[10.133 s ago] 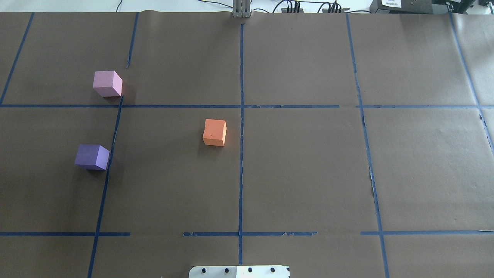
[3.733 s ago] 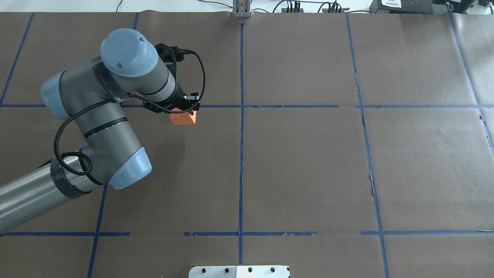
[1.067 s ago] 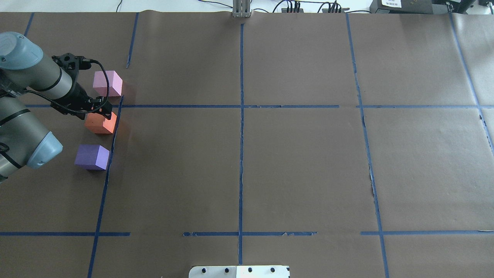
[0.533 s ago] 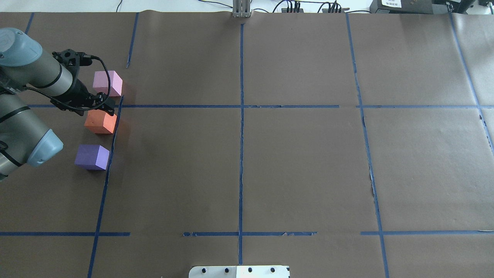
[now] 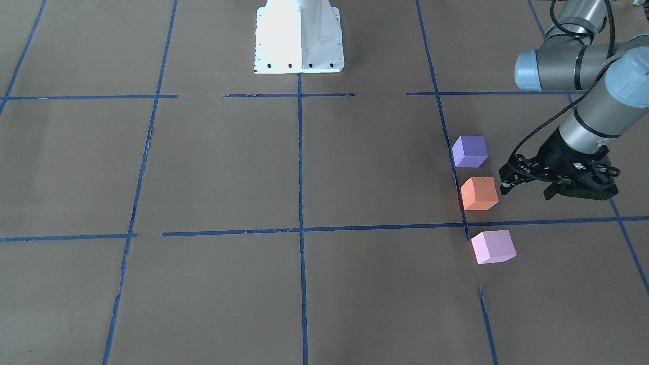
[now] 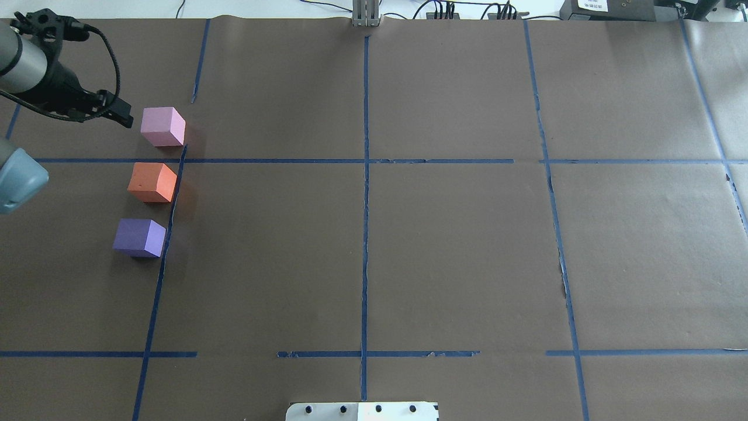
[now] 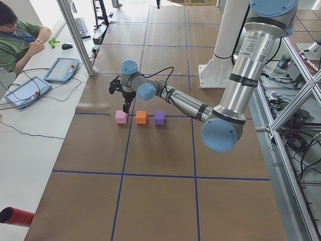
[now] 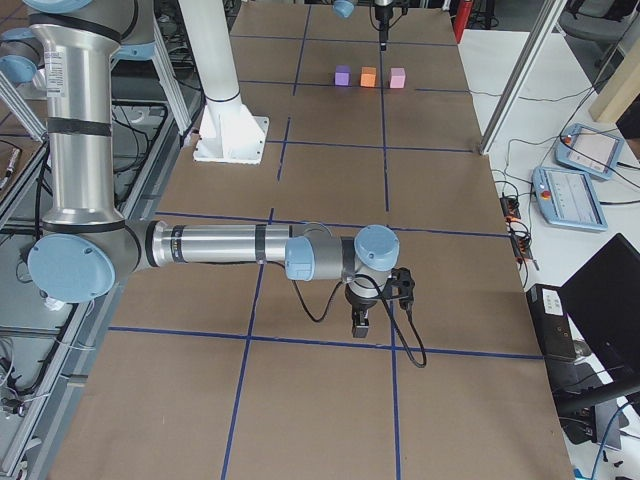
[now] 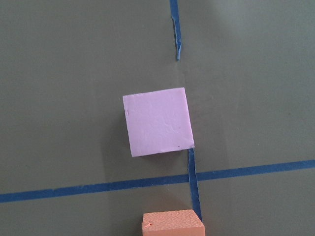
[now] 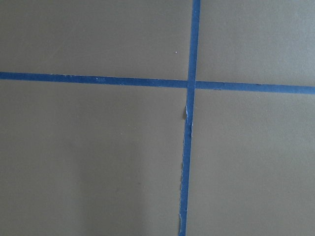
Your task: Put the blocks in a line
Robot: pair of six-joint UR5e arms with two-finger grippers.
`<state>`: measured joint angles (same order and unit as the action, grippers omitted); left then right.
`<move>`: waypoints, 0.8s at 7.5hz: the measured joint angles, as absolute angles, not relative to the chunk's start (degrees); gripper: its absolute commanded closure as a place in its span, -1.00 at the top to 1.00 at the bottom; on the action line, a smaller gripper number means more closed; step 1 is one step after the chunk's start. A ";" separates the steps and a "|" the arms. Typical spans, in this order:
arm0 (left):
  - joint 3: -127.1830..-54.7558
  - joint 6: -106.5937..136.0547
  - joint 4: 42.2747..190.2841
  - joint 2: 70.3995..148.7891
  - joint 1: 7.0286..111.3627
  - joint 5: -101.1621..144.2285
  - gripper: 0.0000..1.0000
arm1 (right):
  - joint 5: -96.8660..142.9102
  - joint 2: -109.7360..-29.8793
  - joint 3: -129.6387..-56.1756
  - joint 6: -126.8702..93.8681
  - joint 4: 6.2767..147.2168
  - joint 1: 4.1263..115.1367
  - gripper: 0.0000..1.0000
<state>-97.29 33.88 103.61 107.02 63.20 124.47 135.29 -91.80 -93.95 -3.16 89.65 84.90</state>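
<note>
Hovering near the pink-and-orange end of the row, the left fingers (image 5: 550, 191) are spread wide and holding nothing, touching no cube. Three on the bench (image 6: 467, 263), folks: pink block (image 6: 163, 127) farthest from the robot, orange block (image 6: 152, 182) in the middle, purple block (image 6: 139, 238) nearest, each apart from its neighbour, strung along a blue tape line (image 6: 169, 222). Most of the left arm is cut off at the overhead's edge. The left wrist camera catches pink whole but only a sliver of orange at its bottom edge (purple falls outside it). The right fingers (image 8: 359, 325) show only small in the right side view, so wide or narrow, I cannot tell.
</note>
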 measured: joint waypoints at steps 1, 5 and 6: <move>-97.84 28.76 102.67 106.42 65.89 124.61 1.00 | 135.29 -91.79 -93.94 -3.16 89.65 84.90 1.00; -97.23 6.35 96.21 100.42 78.86 128.40 1.00 | 135.32 -91.81 -93.93 -3.16 89.65 84.89 1.00; -96.59 1.04 93.77 98.53 82.86 129.24 1.00 | 135.33 -91.80 -93.94 -3.16 89.65 84.88 1.00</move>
